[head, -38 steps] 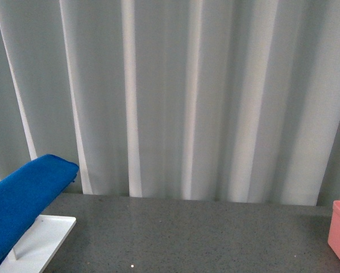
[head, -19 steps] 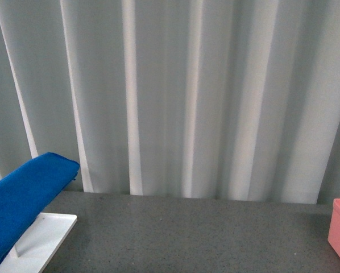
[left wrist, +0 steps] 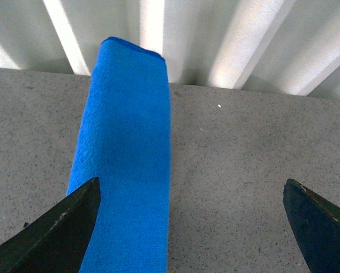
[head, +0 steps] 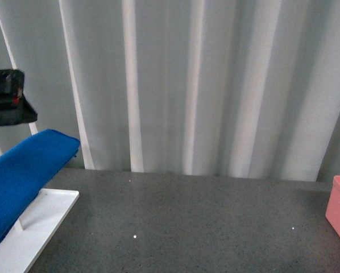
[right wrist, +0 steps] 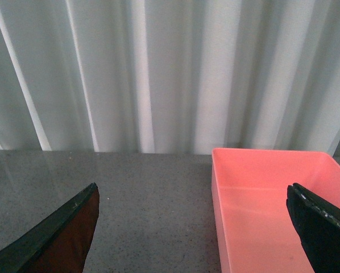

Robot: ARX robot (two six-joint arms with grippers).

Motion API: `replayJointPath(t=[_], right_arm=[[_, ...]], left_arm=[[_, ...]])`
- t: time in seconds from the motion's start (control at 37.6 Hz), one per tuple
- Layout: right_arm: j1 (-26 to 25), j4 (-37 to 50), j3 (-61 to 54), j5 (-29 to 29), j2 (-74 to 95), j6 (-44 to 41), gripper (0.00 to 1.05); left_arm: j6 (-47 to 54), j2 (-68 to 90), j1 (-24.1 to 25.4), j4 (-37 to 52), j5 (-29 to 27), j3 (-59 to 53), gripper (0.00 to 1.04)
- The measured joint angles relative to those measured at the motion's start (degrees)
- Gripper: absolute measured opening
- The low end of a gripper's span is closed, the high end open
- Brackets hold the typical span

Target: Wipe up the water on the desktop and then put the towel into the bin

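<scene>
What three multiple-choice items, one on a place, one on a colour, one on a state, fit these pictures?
1. Where is the towel in the front view? A. far left, above the white tray. B. far right. C. in the middle.
2. What colour is the bin? A. green. B. salmon pink. C. white.
3. How is the right pincer? A. shut on the towel. B. shut, empty. C. open, empty.
Answers: 1 A, it slants over the tray at the left edge; 2 B, its walls show pink; 3 C, its jaws stand wide apart, nothing between.
</scene>
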Motion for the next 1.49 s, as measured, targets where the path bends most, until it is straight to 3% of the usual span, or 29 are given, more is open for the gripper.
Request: replayJointPath(t=[0.21,0.4,0.5,0.82,1.49], right_arm=[[0.0,0.0,0.0,0.02,0.0,0.0,0.98],[0.0,0.0,0.0,-0.02,0.0,0.0,0.98],[0.0,0.0,0.0,0.02,0.0,0.0,0.98],[0.0,0.0,0.0,0.0,0.0,0.0,0.98],[0.0,0.0,0.0,0.0,0.0,0.0,0.98]], left_arm=[[1.73,9.66,-0.66,-11.96,-5.31,16.24,0.98],[4.35,17.16,-0.66,-15.43,-7.3,23.8,0.98],[4.48,21.31,-0.44,-12.68,-5.46,24.2,0.98],[5.79,27.43,-0.09,-6.29,-7.15,22.49,0.98],[9.03,30.93,1.27,-1.14,-9.66,20.52,0.98]])
